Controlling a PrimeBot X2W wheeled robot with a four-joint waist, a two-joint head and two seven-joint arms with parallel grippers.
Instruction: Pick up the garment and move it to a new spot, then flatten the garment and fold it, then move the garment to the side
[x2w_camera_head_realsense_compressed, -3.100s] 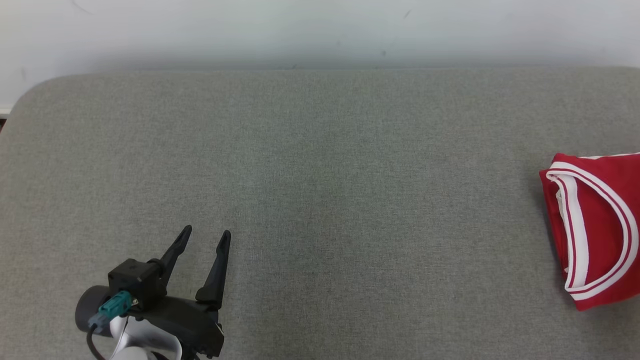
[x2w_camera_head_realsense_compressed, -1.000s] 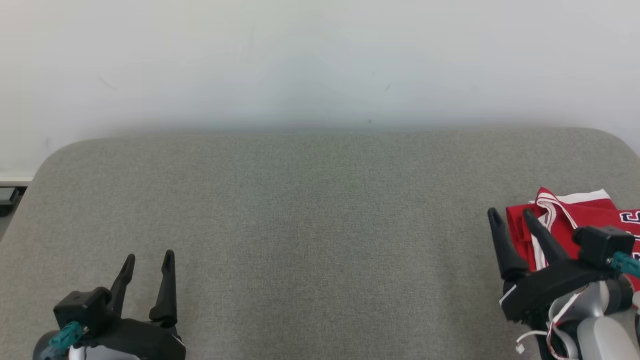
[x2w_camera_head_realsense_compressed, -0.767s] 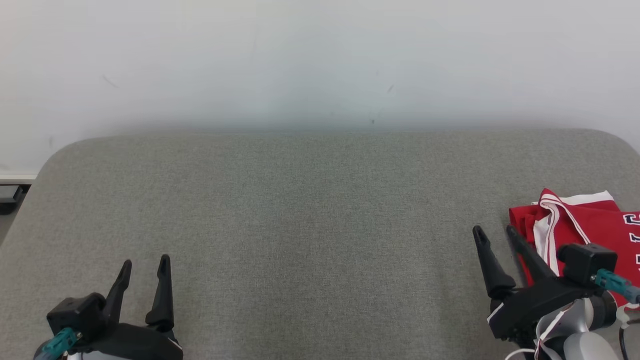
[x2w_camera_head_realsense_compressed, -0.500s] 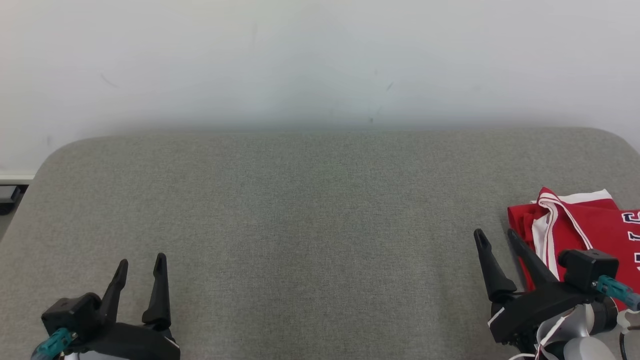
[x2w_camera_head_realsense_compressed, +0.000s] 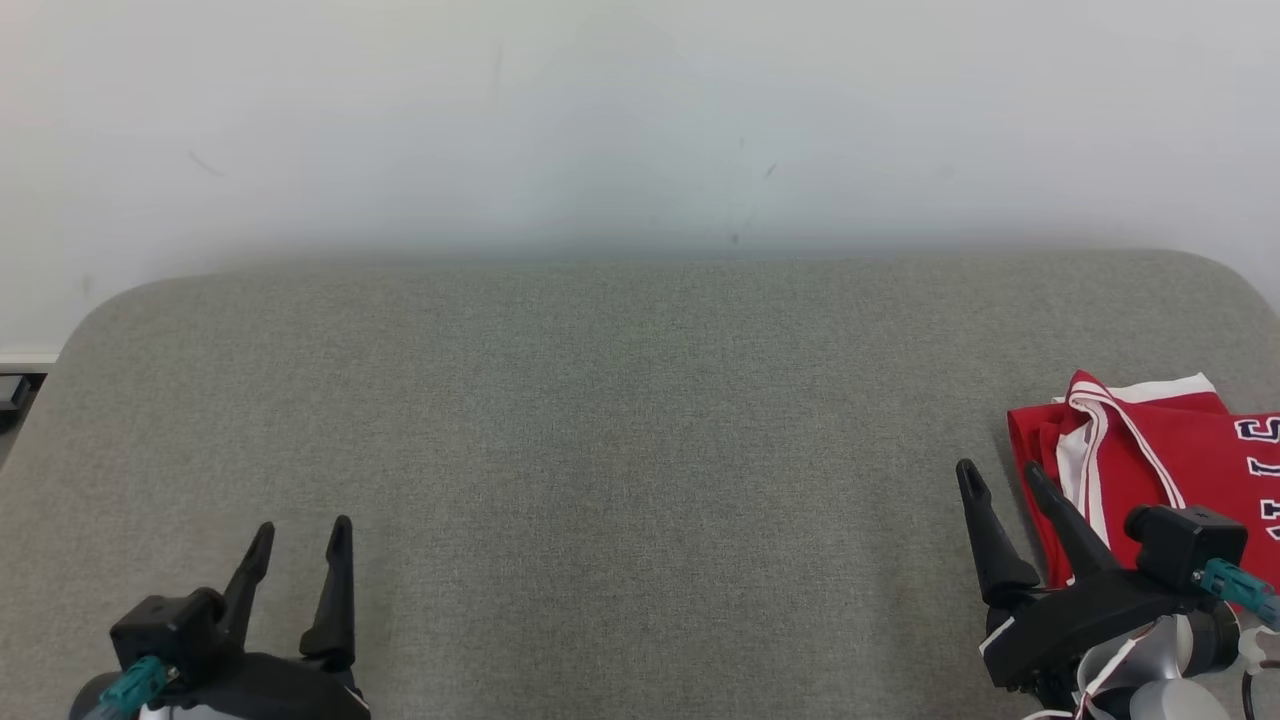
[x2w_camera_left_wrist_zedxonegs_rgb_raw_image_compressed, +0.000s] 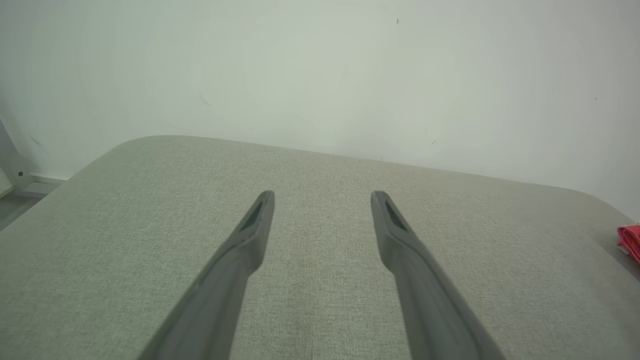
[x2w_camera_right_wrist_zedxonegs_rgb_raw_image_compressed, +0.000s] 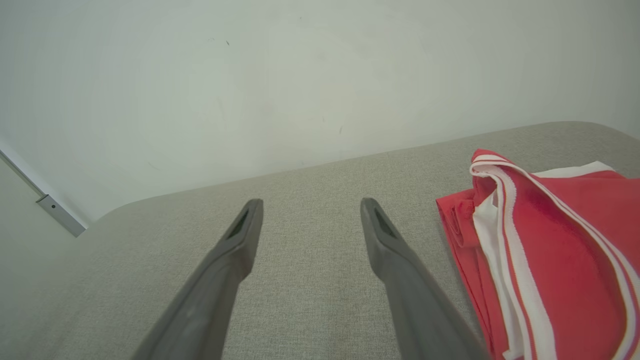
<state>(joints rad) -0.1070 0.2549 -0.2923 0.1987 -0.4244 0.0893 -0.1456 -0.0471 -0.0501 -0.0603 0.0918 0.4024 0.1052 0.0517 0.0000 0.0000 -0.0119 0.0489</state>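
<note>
The left gripper (x2w_camera_head_realsense_compressed: 301, 525), at 7 o'clock in the head view, has its fingers spread and empty and has barely shifted over the last second. The grey pad (x2w_camera_head_realsense_compressed: 640, 420) between the arms is bare. At 4 o'clock the right gripper (x2w_camera_head_realsense_compressed: 1000, 467), also spread and holding nothing, stays at the garment's left edge. The red garment lies folded at 3 o'clock by the pad's right edge and has not moved. This suggests the side placement is done.
</note>
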